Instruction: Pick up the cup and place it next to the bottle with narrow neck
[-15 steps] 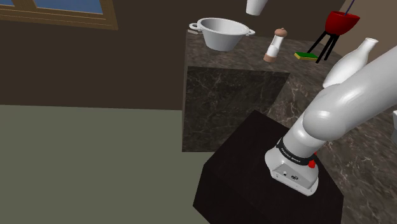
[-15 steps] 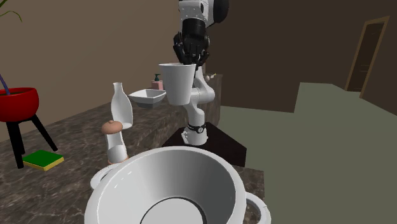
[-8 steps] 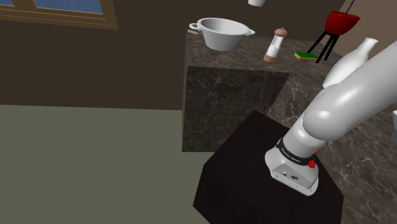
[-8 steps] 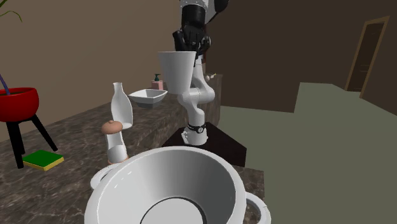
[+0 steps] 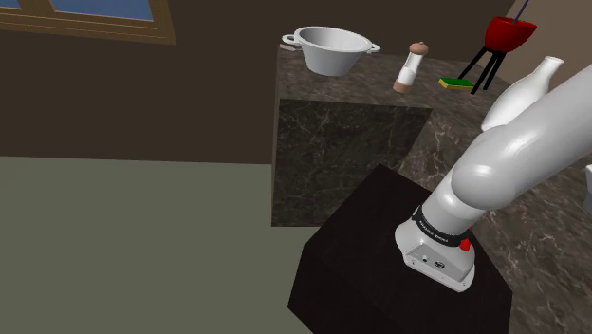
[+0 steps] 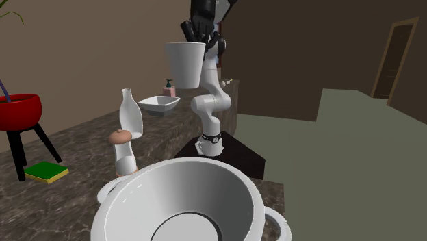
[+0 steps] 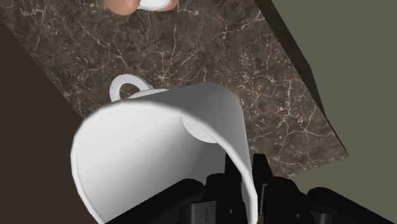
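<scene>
Cup: The white cup (image 6: 185,65) hangs high in the air above the counter, mouth up and tipped a little.
Gripper: The black gripper (image 6: 200,37) is pinched tight on the cup's rim. Its fingers (image 7: 259,172) squeeze the wall, one inside the cup and one outside.
Bottle: The white bottle (image 6: 130,115) with a thin neck stands upright on the counter. It is well below the cup, toward the second exterior view's left.
Grinder: A white grinder (image 6: 124,152) with a brown top stands near the bottle, between it and the pot.
Pot: A big white pot (image 6: 185,205) with side handles sits at the counter's end. In the wrist view one handle peeks out from behind the cup.
Bowl: A white bowl (image 6: 159,103) sits behind the bottle, with a small pink soap pump (image 6: 168,87) beside it.
Red bowl: A red bowl (image 6: 19,111) sits on black legs, and a green pad (image 6: 46,172) lies flat by them.
Counter: The counter (image 5: 351,123) is dark brown stone with thin pale lines. It runs along two sides of the black box (image 5: 379,275) that the white arm (image 5: 517,152) stands on.
Room: The walls are brown and the floor (image 5: 133,247) is grey-green. A window (image 5: 85,14) with a wooden frame sits at the shoulder view's upper left. A door (image 6: 400,58) with a brown frame is at the second exterior view's right.
</scene>
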You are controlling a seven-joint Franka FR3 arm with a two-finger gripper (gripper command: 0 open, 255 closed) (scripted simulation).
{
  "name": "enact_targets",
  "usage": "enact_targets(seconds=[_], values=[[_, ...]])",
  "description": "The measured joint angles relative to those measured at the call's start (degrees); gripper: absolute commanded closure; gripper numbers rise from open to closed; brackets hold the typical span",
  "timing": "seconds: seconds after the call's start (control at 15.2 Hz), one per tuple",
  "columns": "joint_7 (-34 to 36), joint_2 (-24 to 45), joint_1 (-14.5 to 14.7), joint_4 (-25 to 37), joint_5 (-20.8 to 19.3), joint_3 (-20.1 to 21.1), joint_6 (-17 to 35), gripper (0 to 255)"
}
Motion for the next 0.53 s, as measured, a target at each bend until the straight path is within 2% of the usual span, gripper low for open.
enact_targets(seconds=[0.53], values=[[-3.3,-14.6,-2.6,-12.1,-3.8,-0.8,-1.4,255]])
